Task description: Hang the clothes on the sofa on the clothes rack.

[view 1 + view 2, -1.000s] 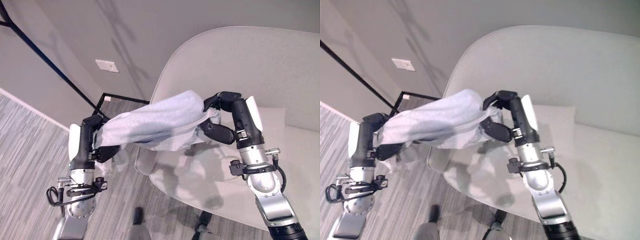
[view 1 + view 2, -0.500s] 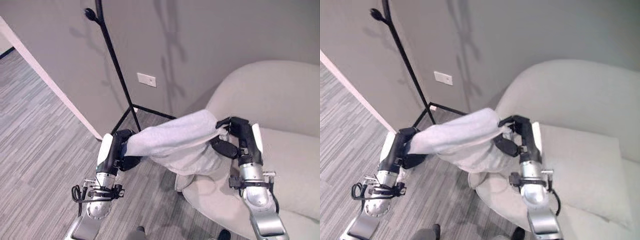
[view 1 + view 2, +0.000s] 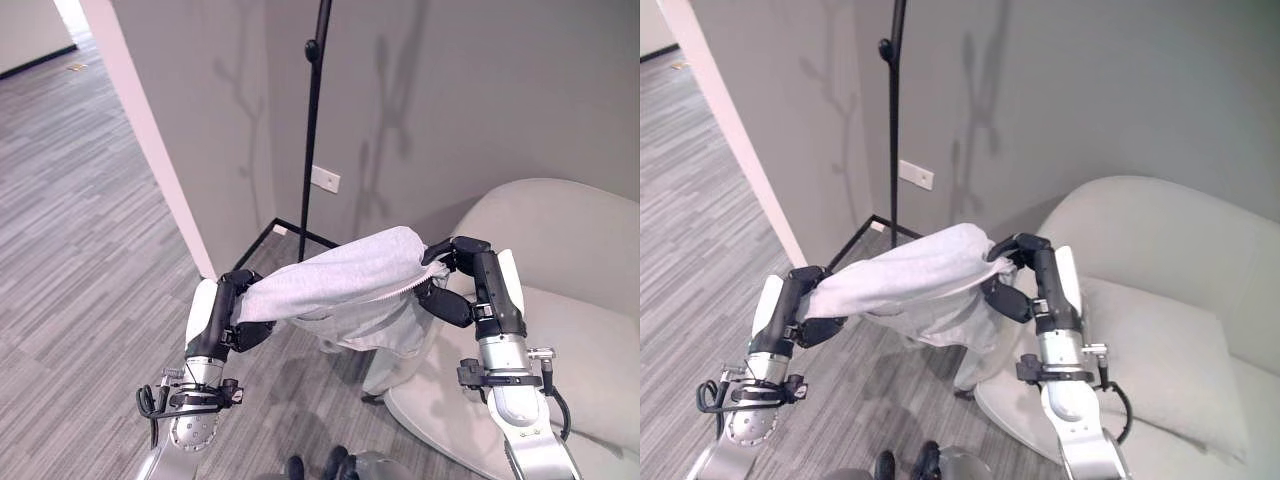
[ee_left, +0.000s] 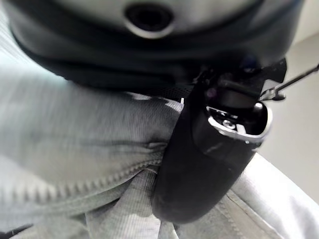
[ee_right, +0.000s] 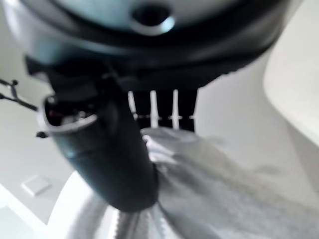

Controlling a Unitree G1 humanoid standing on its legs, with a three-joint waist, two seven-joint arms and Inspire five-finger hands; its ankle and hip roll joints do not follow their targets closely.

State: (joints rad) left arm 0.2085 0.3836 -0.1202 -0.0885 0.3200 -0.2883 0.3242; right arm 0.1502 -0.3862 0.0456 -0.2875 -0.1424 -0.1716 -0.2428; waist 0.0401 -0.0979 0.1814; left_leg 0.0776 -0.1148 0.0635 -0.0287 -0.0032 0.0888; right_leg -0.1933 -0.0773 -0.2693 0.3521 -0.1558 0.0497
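I am holding the light grey zippered fabric garment (image 3: 340,285) stretched between both hands across the middle of the frame, above the grey striped carpet floor (image 3: 80,220); my left hand (image 3: 240,315) is curling its fingers round the garment's lower-left end, thumb pressed into the cloth in the left wrist view; my right hand (image 3: 450,285) is pinching the right end just left of the pale grey rounded upholstered sofa (image 3: 570,260) at the right of the frame; the thin black metal clothes rack (image 3: 312,130) is standing upright in the upper centre, against the grey wall (image 3: 480,90), well behind the garment.
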